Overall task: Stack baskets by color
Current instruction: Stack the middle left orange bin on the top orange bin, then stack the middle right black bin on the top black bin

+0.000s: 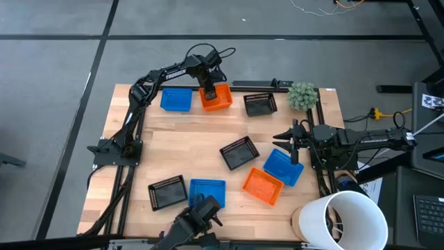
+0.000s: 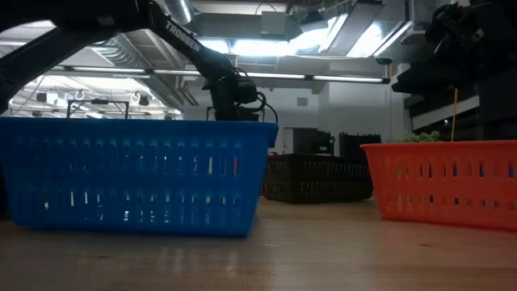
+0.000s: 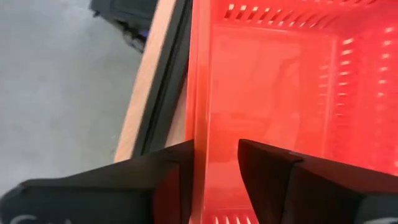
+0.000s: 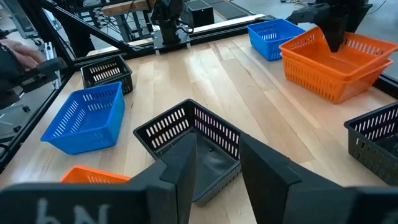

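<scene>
Nearest you stands a blue perforated plastic basket. Beyond it, your left gripper straddles the rim of the stacked orange mesh baskets, fingers parted either side of the wall (not clamping). A second blue basket sits just beside that orange stack. Well apart from it, your right gripper waits, open.

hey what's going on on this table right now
A two-armed robot is sorting baskets by color. The left gripper sits over the far-edge orange stack, its jaws straddling one wall, open. The right gripper waits open at the table's right side. Other blue, black and orange baskets lie scattered, unstacked.
</scene>
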Robot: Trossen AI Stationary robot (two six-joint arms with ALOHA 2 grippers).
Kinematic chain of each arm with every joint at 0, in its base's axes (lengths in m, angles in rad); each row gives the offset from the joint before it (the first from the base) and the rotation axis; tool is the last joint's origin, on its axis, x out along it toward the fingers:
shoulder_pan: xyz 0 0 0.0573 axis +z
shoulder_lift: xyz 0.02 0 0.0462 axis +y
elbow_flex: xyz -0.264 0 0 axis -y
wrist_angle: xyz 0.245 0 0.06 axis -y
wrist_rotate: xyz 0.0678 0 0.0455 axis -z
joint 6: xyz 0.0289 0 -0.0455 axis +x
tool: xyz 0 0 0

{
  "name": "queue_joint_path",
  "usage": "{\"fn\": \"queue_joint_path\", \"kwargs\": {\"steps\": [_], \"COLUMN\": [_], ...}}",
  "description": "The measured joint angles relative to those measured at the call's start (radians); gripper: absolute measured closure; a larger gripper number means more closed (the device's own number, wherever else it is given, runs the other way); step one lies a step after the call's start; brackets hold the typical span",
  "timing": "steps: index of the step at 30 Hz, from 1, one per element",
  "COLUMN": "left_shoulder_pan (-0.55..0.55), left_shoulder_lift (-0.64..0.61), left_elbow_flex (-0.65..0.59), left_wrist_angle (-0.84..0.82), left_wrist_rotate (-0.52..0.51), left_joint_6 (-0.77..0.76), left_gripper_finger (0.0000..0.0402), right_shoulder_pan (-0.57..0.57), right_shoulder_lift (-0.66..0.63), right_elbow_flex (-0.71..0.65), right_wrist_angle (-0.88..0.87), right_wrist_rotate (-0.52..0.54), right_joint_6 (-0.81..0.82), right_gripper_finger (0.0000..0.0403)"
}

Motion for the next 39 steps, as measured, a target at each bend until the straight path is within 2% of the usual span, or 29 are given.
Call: {"fn": "queue_joint_path", "kwargs": {"steps": [3,20,21,23,27,29,31,35,39], "left_shoulder_pan": [-0.012,-0.012,-0.016,-0.031,-0.112,-0.183,-0.262,-0.432,-0.581], "left_shoulder_lift": [-0.004,-0.075,-0.088,-0.116,-0.135,-0.135,-0.135,-0.135,-0.135], "left_elbow_flex": [0.007,0.014,0.014,0.016,0.016,0.016,0.015,0.015,0.014], "left_wrist_angle": [-0.012,-0.022,-0.039,-0.101,-0.264,-0.303,-0.33,-0.33,-0.267], "left_wrist_rotate": [-0.046,-0.069,-0.043,0.089,0.503,0.581,0.518,0.241,0.058], "left_joint_6": [0.0,-0.011,-0.031,-0.076,-0.121,-0.134,-0.134,-0.138,-0.194], "left_gripper_finger": [0.0292,0.0289,0.0289,0.0289,0.0289,0.0289,0.0289,0.0289,0.0289], "right_shoulder_pan": [0.0,0.0,0.0,0.0,0.0,0.0,0.0,0.0,0.0], "right_shoulder_lift": [0.0,0.0,0.0,0.0,0.0,0.0,0.0,0.0,0.0], "right_elbow_flex": [0.0,0.0,0.0,0.0,0.0,0.0,0.0,0.001,0.001], "right_wrist_angle": [0.0,0.0,0.001,0.0,0.001,0.001,0.001,0.001,0.001], "right_wrist_rotate": [0.0,-0.001,-0.001,-0.001,-0.001,-0.001,-0.001,-0.025,-0.077], "right_joint_6": [0.0,0.0,0.0,0.0,0.0,0.0,0.0,0.017,0.045], "right_gripper_finger": [0.0281,0.0281,0.0281,0.0281,0.0281,0.0281,0.0281,0.0281,0.0281]}}
